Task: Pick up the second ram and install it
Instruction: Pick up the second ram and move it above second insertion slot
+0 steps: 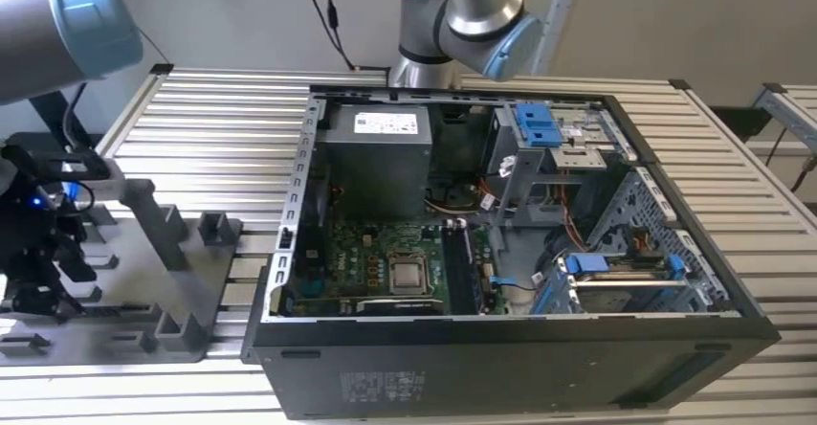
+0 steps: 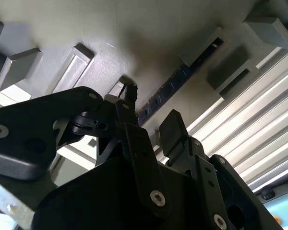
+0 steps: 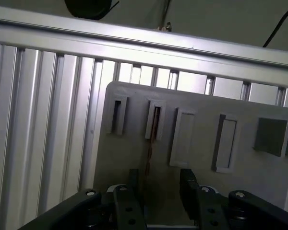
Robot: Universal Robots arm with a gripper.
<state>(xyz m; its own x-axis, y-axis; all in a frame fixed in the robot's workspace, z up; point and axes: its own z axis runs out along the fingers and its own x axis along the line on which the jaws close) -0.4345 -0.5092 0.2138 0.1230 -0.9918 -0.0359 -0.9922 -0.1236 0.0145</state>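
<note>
1. Now the black 2-finger gripper (image 3: pixel 161 184) hangs released, fingers apart either side of the second ram (image 3: pixel 152 127), a thin dark memory stick standing edge-up in a slot of the flat grey plastic fixture plate (image 3: pixel 273 177).
2. For a good grasp, I'd say: centre on stick, close squarely on flat faces, stay off slot walls.
3. Tall grey plastic post (image 1: pixel 153 219) stands just beside gripper, a possible snag.
4. Open black computer case (image 1: pixel 511 368) sits well apart, toward exterior view's right.

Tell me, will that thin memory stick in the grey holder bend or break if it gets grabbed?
Probably stiff, not floppy: the second ram stands straight on edge in the grey holder. Likely light, since it looks so thin. Maybe fragile too: small parts line its side.
</note>
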